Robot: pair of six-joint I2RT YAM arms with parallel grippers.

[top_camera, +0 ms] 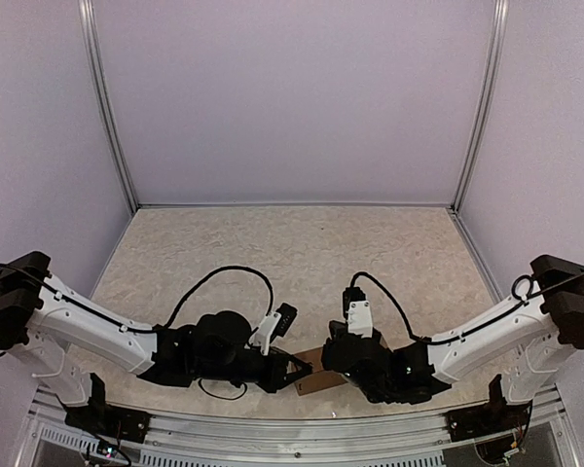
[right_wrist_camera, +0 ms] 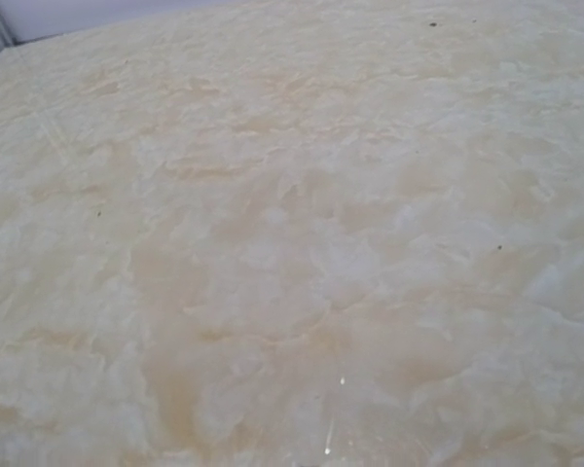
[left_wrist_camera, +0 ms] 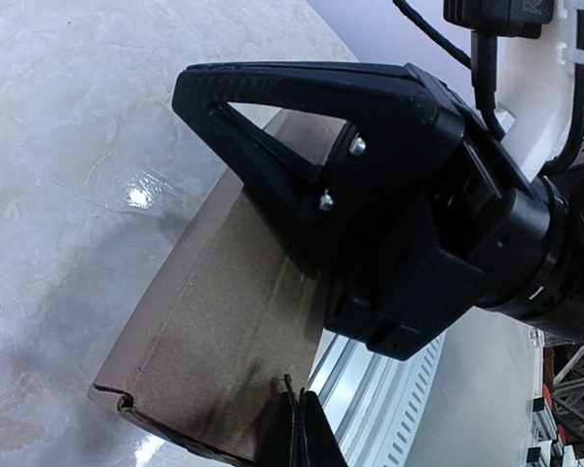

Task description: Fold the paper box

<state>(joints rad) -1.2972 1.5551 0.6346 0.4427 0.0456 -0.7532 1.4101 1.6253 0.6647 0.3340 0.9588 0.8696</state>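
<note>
Lying between both closed jaws: paper box.

Matt brown cardboard paper box on a glossy marbled table.

Paper box on table — near edge

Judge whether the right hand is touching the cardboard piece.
Cannot tell. In the left wrist view the right hand overlaps the cardboard piece, but no contact line or gap shows.
</note>
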